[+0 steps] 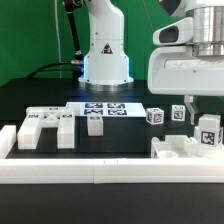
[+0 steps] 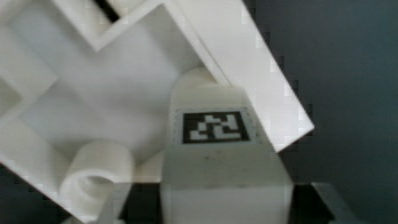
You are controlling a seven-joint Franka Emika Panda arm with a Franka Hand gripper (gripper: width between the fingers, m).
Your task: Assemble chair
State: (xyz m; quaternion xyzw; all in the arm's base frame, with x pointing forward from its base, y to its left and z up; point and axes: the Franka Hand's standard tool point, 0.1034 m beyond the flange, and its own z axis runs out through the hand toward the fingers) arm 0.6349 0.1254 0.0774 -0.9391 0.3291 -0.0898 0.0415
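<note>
— Where was the pincer (image 2: 217, 206) at that moment, and how did it stand?

— It hung at the exterior view's right, low over the counter (image 1: 130, 138). In the wrist view its dark fingers (image 2: 313, 206) stood on both sides of a tagged bar (image 2: 222, 165). The bar filled all the space between them, so I read the pincer as clamped on that bar.

— And the bar itself?

— It was upright, and its black-and-white tag faced the wrist camera. Under it lay the slotted panel (image 2: 71, 90), white, with a round peg (image 2: 98, 168) just beside the bar. Whether the bar touched the panel, I could not tell.

— What about the other chair parts?

— One small cube (image 1: 155, 117) and a second cube (image 1: 178, 113) sat on the counter near the pincer, each with a tag. Several blocky pieces (image 1: 64, 126) lay well apart from them, at the exterior view's left.

— Anything else on the counter?

— The marker board (image 1: 105, 108) lay flat behind those pieces, and the long border rail (image 1: 100, 172) ran along the front edge.
</note>
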